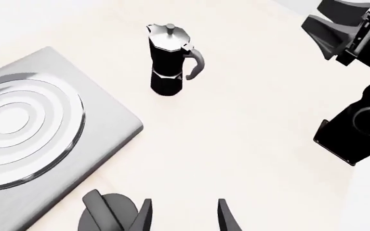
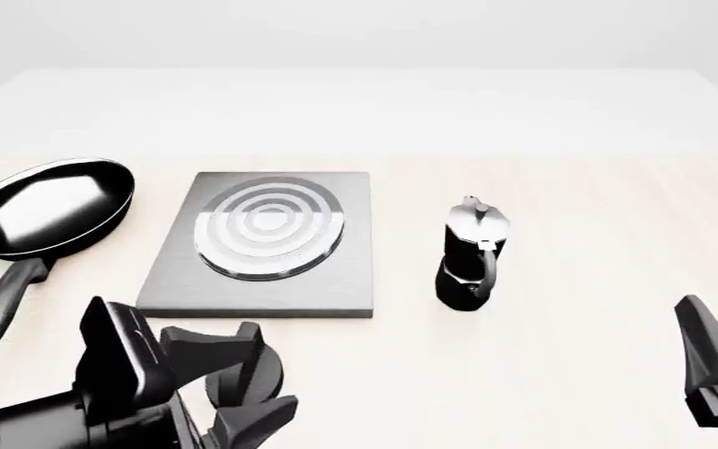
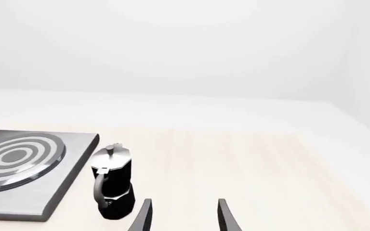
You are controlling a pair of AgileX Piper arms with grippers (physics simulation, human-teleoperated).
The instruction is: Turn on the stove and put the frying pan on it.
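Note:
The stove (image 2: 172, 281) is a flat grey plate with silver burner rings, left of centre in the front view; it also shows in the left wrist view (image 1: 101, 130) and the right wrist view (image 3: 56, 187). Its black oval knob (image 1: 106, 214) lies on the table near the plate's front edge. My left gripper (image 1: 183, 219) is open and low over the table, with the knob just outside one finger (image 1: 143, 215). The frying pan (image 2: 48, 206) lies left of the stove, handle (image 2: 4, 304) towards me. My right gripper (image 3: 183, 219) is open and empty at the front right (image 2: 717, 369).
A black-and-silver moka pot (image 2: 471, 257) stands upright right of the stove; it also shows in the left wrist view (image 1: 169, 60) and the right wrist view (image 3: 112, 183). The right arm (image 1: 355, 125) crosses the left wrist view. The table (image 2: 583, 215) is pale wood.

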